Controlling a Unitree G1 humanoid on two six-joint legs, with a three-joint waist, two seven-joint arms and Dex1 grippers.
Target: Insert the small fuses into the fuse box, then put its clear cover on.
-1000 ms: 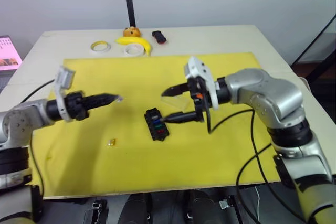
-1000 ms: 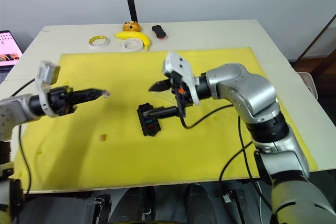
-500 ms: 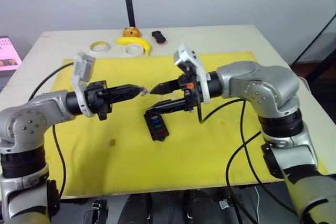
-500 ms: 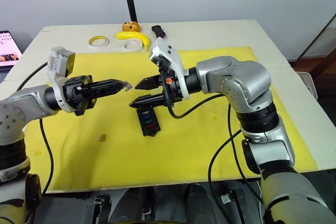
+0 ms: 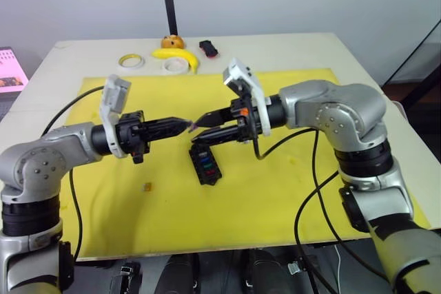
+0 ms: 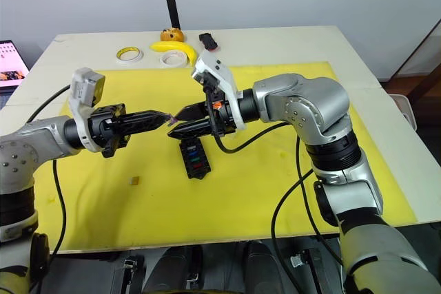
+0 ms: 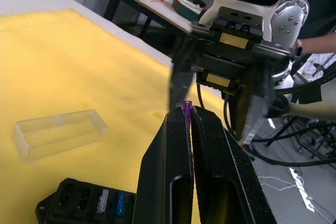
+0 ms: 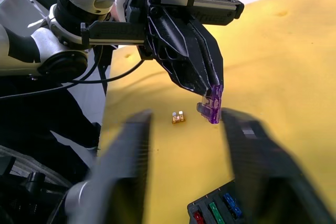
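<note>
My left gripper [image 5: 185,124] is shut on a small purple fuse [image 8: 212,106], held in the air over the yellow mat. My right gripper [image 5: 201,129] faces it tip to tip. It is open, with one finger on each side of the purple fuse [image 7: 187,107] and a gap to only one. Just below them lies the black fuse box [image 5: 205,165], with red, green and blue fuses in its slots. The clear cover [image 7: 58,132] rests on the mat beside the box. A yellow fuse [image 5: 147,186] lies loose on the mat to the box's left.
The yellow mat [image 5: 275,191] covers most of the table. At the back stand two tape rolls [image 5: 131,61] [image 5: 176,65], a banana [image 5: 176,54] and a black-and-red gadget [image 5: 209,48]. A laptop [image 5: 8,70] sits at the far left edge.
My left gripper has carried the purple fuse right and my right gripper has come left to meet it. The right fingers have narrowed around the fuse.
</note>
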